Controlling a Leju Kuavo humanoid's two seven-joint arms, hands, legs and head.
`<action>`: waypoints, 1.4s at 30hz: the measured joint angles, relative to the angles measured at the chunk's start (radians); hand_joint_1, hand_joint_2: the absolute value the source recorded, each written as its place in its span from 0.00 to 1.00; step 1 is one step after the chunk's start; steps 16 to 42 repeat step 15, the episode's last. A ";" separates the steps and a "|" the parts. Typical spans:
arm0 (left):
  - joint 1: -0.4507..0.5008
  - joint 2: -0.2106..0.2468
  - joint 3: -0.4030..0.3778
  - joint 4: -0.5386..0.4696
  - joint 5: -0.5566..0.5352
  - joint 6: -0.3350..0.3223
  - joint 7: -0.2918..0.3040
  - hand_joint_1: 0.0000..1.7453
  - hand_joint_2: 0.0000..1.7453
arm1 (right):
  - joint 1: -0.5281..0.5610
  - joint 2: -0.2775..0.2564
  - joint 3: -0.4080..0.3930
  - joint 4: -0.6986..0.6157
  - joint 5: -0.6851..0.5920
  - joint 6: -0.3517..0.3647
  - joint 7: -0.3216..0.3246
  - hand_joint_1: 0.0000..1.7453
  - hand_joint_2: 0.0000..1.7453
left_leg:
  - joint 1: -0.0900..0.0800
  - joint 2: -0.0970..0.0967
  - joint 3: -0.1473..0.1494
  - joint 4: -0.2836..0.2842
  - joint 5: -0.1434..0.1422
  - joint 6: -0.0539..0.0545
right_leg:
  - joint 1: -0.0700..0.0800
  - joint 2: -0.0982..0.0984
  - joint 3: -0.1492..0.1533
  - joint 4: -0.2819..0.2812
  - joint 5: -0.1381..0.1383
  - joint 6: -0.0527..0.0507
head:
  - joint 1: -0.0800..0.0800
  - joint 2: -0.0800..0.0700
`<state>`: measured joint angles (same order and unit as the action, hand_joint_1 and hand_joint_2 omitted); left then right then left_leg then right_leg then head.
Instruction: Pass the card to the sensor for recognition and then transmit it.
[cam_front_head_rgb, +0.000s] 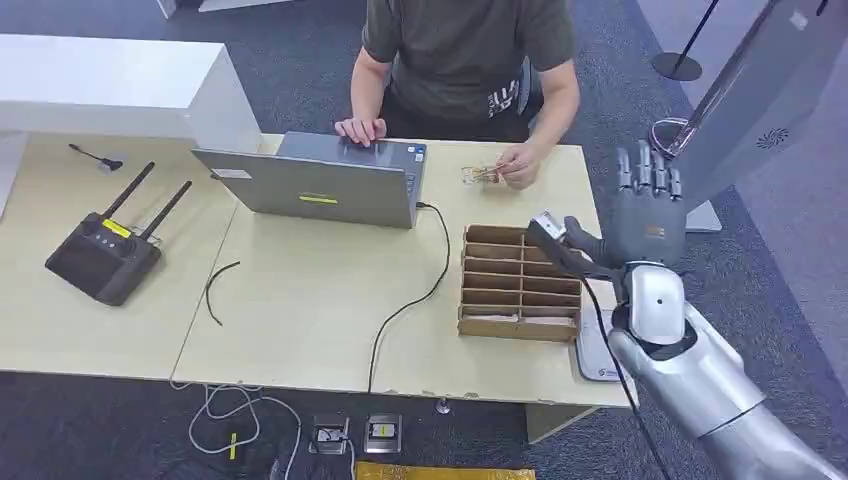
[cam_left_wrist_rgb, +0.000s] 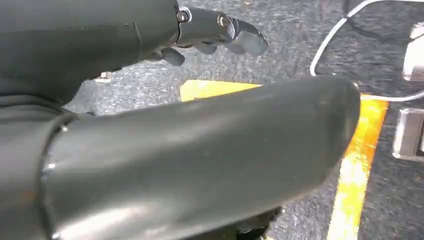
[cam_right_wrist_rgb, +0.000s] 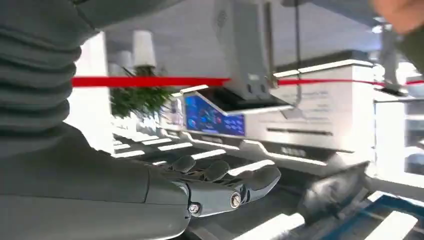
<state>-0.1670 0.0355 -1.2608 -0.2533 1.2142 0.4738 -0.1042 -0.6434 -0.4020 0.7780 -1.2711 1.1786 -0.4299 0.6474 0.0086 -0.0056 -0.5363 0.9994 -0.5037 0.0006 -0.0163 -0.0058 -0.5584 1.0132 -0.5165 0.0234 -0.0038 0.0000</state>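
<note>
- Right hand (cam_front_head_rgb: 648, 215) is raised over the tabletop's right edge, beside the card box (cam_front_head_rgb: 520, 283); fingers straight up and apart, thumb stuck out toward the box.
- A small pale thing with a dark patch sits by the thumb tip (cam_front_head_rgb: 549, 226) — the wrist camera on its bracket, not the card. The right wrist view shows the fingers (cam_right_wrist_rgb: 220, 172) extended with nothing between them.
- Left hand (cam_left_wrist_rgb: 220, 35) hangs low over the carpet, fingers extended, nothing in them.
- Box sits near the right front corner of the tabletop; slotted dividers, pale strips in the front slots.
- A flat white pad (cam_front_head_rgb: 598, 355) lies at the right front edge, just beside the box and partly behind the right arm — could be the sensor, not confirmable.
- Person (cam_front_head_rgb: 465, 60) sits at the far edge: one hand on the laptop (cam_front_head_rgb: 320, 180), the other (cam_front_head_rgb: 520, 165) on a small object near the far right corner; too small to identify.
- Progress: unsettled. A raised hand with no card in it fits either the card not yet taken or, scan done, already handed over. No card is seen lying on the pad, and none is identifiable in the person's hand.
</note>
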 joint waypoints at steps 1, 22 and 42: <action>0.005 -0.001 0.001 0.000 0.002 0.000 -0.003 0.00 0.00 | 0.012 -0.014 -0.018 0.002 -0.027 -0.009 0.000 0.00 0.00 | 0.000 0.000 0.000 0.000 0.000 0.000 | 0.000 0.000 0.000 0.000 0.000 0.000 | 0.000 0.000; 0.053 -0.011 0.049 0.004 0.059 0.011 -0.045 0.00 0.00 | 0.246 -0.194 -0.399 0.049 -0.200 -0.060 0.053 0.00 0.00 | 0.000 -0.001 0.000 0.000 -0.001 0.000 | 0.000 -0.002 0.000 -0.001 0.000 0.000 | -0.001 0.000; 0.053 -0.011 0.049 0.004 0.059 0.011 -0.045 0.00 0.00 | 0.246 -0.194 -0.399 0.049 -0.200 -0.060 0.053 0.00 0.00 | 0.000 -0.001 0.000 0.000 -0.001 0.000 | 0.000 -0.002 0.000 -0.001 0.000 0.000 | -0.001 0.000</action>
